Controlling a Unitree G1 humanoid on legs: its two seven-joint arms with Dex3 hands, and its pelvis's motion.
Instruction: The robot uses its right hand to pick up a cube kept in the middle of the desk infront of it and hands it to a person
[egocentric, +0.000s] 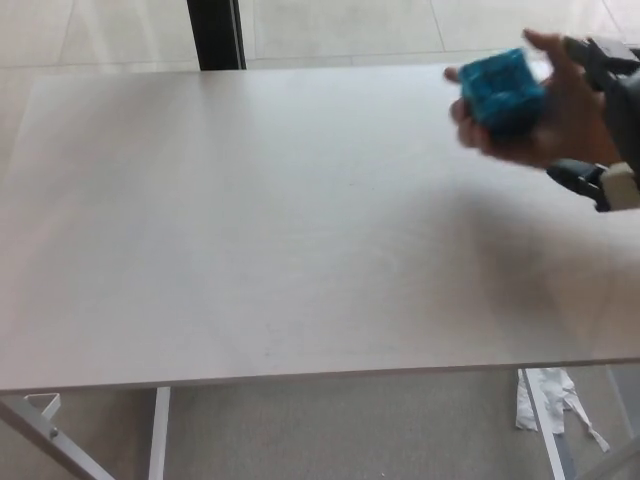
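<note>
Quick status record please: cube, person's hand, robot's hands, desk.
cube: blue cube, blurred, held above the desk at far right
holder: person's hand, fingers around the cube
right hand: right hand at the picture's right edge, behind the person's hand, only partly in view; not holding the cube, open or shut unclear
left hand: not in view
desk: pale desk; the cube is not on it

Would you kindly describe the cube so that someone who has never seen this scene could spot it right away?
Start from the wide pale desk and go to its far right corner. There a person's hand is raised above the surface, with the robot's black right hand just beyond it at the picture's edge. The cube rests in that person's hand: bright blue and the only coloured thing in sight.
</note>
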